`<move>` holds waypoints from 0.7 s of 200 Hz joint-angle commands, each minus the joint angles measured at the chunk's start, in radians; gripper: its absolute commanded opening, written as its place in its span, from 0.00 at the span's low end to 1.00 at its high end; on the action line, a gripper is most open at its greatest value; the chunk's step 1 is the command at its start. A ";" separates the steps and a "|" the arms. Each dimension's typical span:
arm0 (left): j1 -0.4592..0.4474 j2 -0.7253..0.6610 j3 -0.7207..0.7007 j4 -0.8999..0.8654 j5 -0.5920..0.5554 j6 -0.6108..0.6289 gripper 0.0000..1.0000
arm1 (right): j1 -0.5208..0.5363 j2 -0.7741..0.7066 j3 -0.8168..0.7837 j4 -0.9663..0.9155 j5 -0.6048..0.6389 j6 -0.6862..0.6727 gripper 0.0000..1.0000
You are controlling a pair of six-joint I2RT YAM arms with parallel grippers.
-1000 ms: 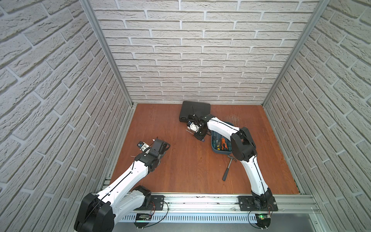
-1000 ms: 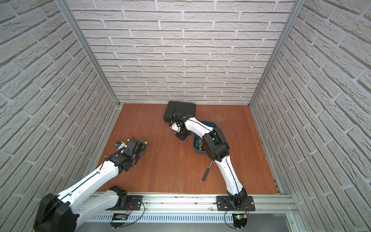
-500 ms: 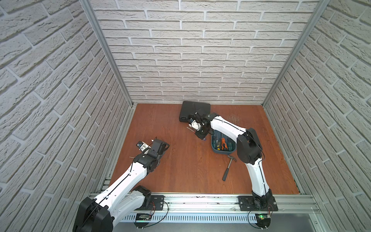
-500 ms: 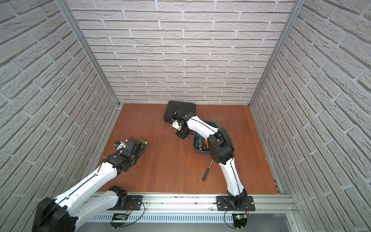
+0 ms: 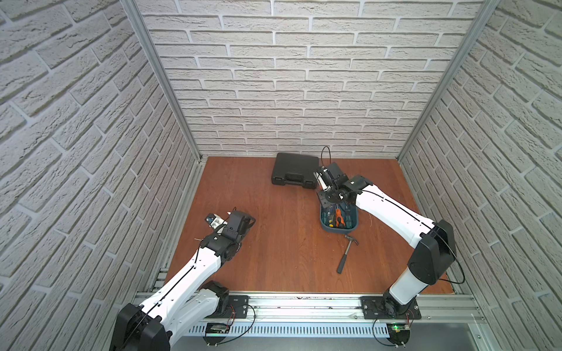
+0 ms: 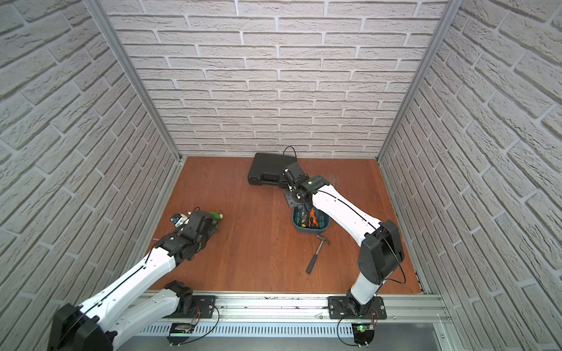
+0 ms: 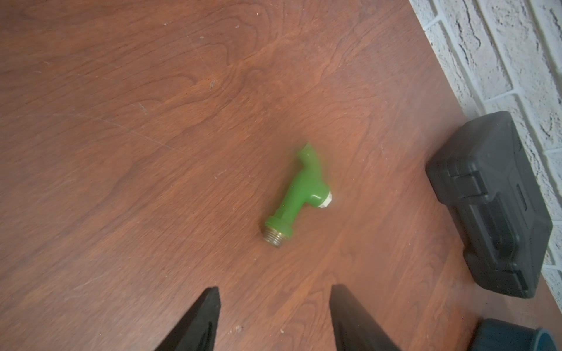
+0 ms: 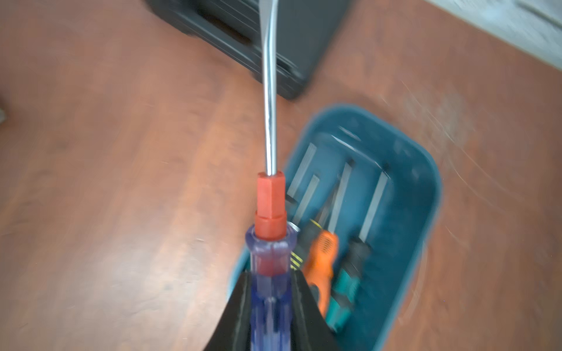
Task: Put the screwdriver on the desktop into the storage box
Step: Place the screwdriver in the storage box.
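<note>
Screwdriver with clear blue handle, red collar, clamped in right gripper over reddish-brown wood desktop, beside rim of shallow teal plastic storage box. Left gripper jaws apart, empty.

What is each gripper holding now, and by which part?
The right gripper is shut on the screwdriver, clamping its clear blue handle. The left gripper is open and holds nothing.
</note>
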 commanded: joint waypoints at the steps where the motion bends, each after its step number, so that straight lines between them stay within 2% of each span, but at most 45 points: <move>1: 0.006 0.006 -0.019 0.032 0.008 -0.002 0.62 | -0.054 -0.030 -0.041 -0.085 0.116 0.203 0.02; 26: 0.006 0.006 -0.016 0.028 0.020 0.004 0.63 | -0.119 -0.037 -0.091 -0.062 0.046 0.237 0.02; 58: 0.006 -0.023 -0.024 0.014 0.014 -0.002 0.62 | -0.171 0.022 -0.091 -0.077 -0.003 0.224 0.02; 140: 0.006 -0.031 -0.032 0.015 0.016 -0.015 0.62 | -0.184 0.108 -0.117 -0.069 -0.043 0.213 0.02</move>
